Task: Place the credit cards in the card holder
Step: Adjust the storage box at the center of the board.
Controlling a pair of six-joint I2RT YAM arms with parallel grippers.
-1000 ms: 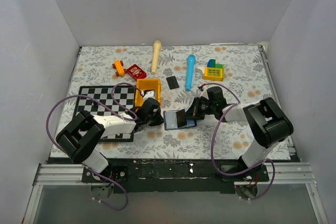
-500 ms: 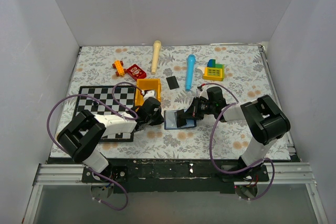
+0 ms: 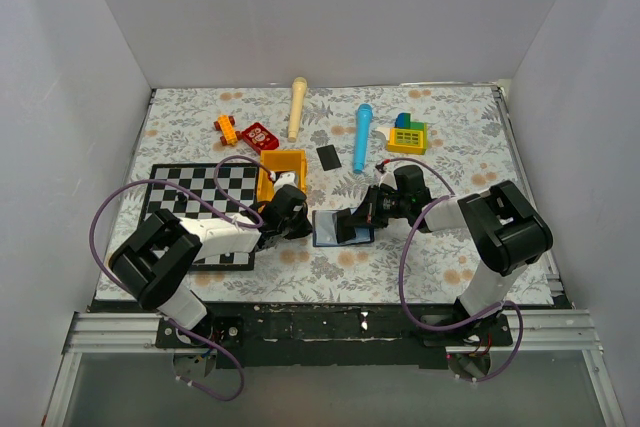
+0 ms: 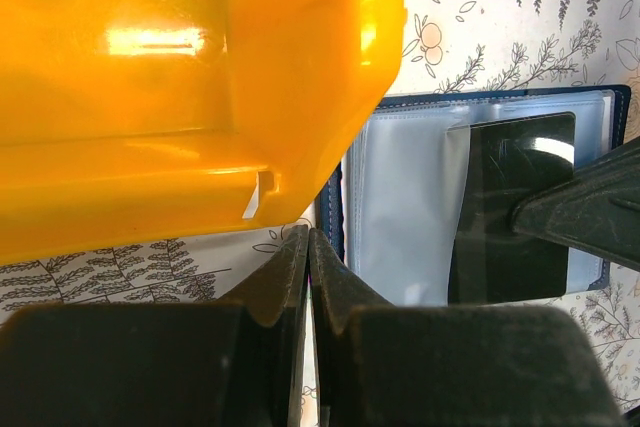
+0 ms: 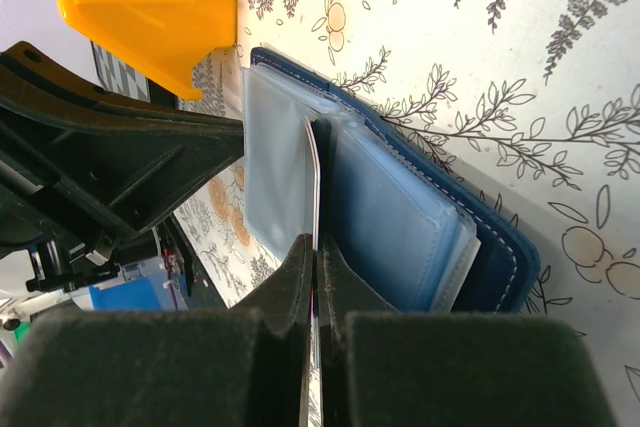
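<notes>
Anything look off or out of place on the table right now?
Nothing spilled or damaged. One credit card sits only partway in a clear pocket of the open card holder, pinched by the right fingers. The other card lies loose farther back on the floral cloth.

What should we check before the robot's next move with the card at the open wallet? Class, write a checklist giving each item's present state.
1. Right gripper jaws shut on the held card: ok.
2. Card holder lying open, clear pockets up: ok.
3. Held card's leading edge between the sleeves: ok.
4. Held card fully seated: not ok, its outer part is outside in the jaws.
5. Left gripper pinning the holder: cannot tell; jaws shut beside its edge.
6. Second card stowed: not ok, it lies apart.
</notes>
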